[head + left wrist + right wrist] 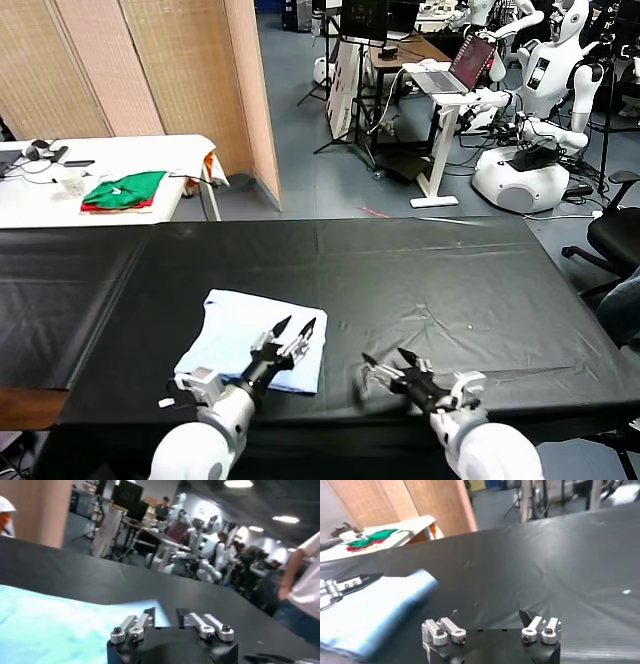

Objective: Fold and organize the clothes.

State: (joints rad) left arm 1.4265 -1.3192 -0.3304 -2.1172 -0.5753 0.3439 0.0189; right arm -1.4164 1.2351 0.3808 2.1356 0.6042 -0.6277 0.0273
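The clothes are one pale light-blue shirt (240,335), folded into a rectangle on the black table (420,270) near its front edge. My left gripper (297,327) hovers over the shirt near its right back corner, open, with nothing between its fingers. In the left wrist view the shirt (50,630) spreads below the open left gripper (165,614). My right gripper (385,357) stands open over bare black table to the right of the shirt. The right wrist view shows the right gripper (490,616) empty, the shirt (370,615) off to one side and the left gripper (347,584) above it.
A white side table (150,150) at the back left carries folded green-and-red garments (125,190) and small items. Wicker screens (150,60) stand behind it. A laptop stand (450,90), other robots and an office chair (615,240) lie beyond the table's far right.
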